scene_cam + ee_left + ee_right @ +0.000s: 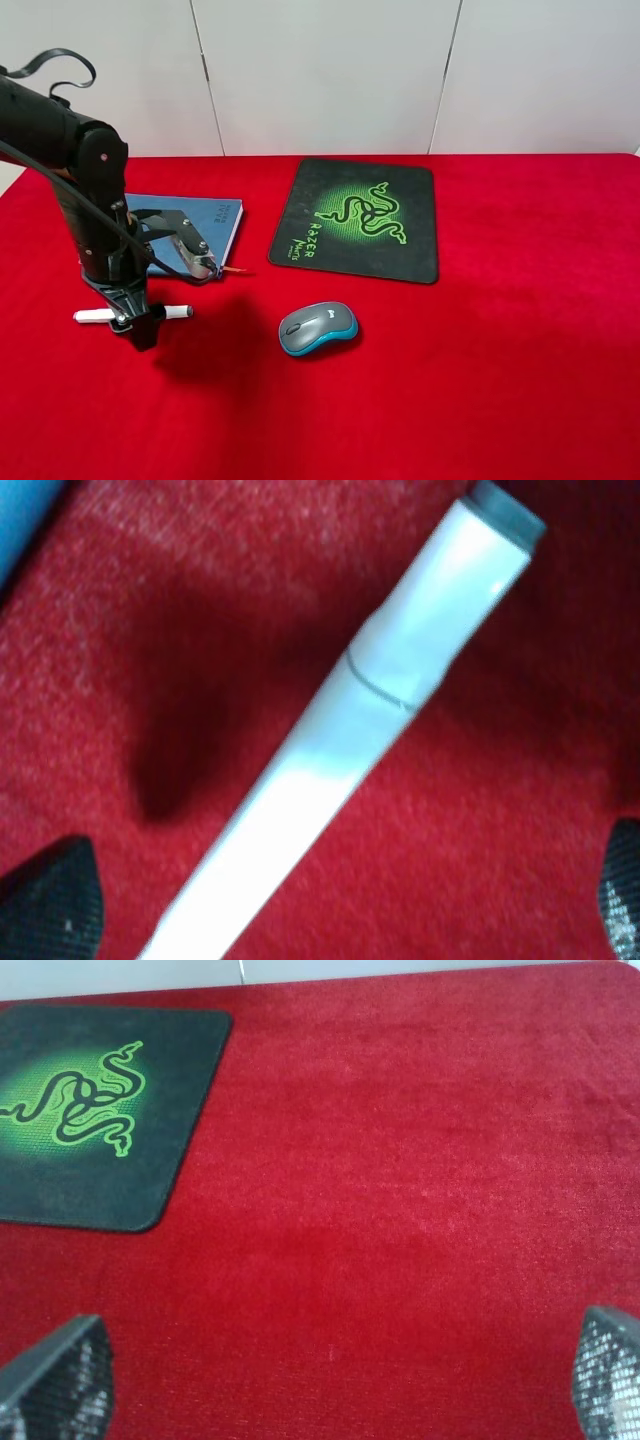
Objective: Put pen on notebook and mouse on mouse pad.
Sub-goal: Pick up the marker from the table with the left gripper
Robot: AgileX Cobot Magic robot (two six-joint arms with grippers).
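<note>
The white pen (176,312) lies on the red cloth just in front of the slate-blue notebook (210,222). My left gripper (135,322) is lowered over the pen's middle, open, one finger on each side. In the left wrist view the pen (400,670) runs diagonally between the dark fingertips (50,900), and a corner of the notebook (20,520) shows. The grey and blue mouse (318,328) sits on the cloth in front of the black Razer mouse pad (400,250). My right gripper (340,1380) is open above bare cloth, with the mouse pad (180,1080) off to one side.
A red cloth (520,330) covers the whole table. White wall panels (330,70) stand behind the far edge. The left arm (75,170) partly covers the notebook's left side. The right arm is out of the exterior view.
</note>
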